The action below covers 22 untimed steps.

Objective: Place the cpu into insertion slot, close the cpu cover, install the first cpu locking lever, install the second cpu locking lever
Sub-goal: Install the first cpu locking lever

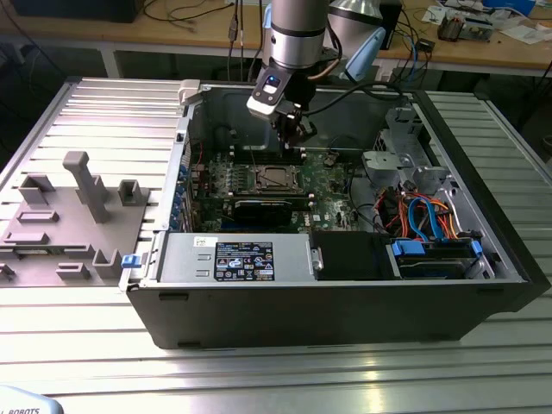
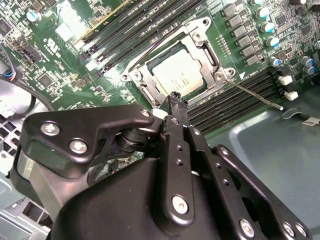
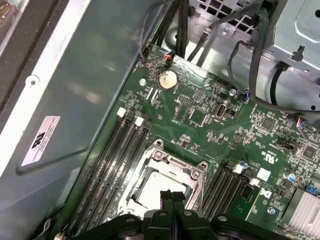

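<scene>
Tool [image 3: 173, 196], pressed together, empty, near socketed cpu [image 2: 177, 72]; white label [image 3: 41, 140] on case wall [image 3: 100, 75].

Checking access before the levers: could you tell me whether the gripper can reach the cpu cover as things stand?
Probably yes: the gripper hangs close over the cpu cover, fingers shut, and nothing stands between them in both wrist views.

Room is left above the flat green motherboard [image 1: 332, 172]; toward the exterior view's right, passage is blocked by a grey metal drive cage [image 1: 392, 159].
</scene>
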Each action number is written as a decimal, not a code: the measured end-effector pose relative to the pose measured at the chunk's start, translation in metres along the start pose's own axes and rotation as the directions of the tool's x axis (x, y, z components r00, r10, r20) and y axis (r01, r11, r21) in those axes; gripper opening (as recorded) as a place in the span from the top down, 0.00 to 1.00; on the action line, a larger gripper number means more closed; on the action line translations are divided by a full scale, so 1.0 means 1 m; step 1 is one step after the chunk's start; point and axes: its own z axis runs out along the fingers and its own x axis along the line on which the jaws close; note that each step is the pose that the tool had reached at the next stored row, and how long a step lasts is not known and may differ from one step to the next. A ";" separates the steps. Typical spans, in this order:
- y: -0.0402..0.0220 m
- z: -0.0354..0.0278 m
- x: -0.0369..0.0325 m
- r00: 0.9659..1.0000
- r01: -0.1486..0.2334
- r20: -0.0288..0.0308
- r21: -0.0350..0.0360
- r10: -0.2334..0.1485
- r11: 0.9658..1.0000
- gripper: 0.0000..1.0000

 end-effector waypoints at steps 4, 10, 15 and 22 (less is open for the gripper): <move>0.0000 0.0000 0.0000 1.000 0.018 0.000 -0.001 -0.018 1.000 0.89; 0.0000 0.0000 0.0000 0.999 0.039 0.000 -0.001 -0.039 0.999 0.89; 0.0000 0.0000 0.0000 0.998 0.060 0.000 -0.002 -0.060 0.998 0.89; 0.0000 0.0000 0.0000 0.996 0.086 0.000 -0.002 -0.086 0.996 0.89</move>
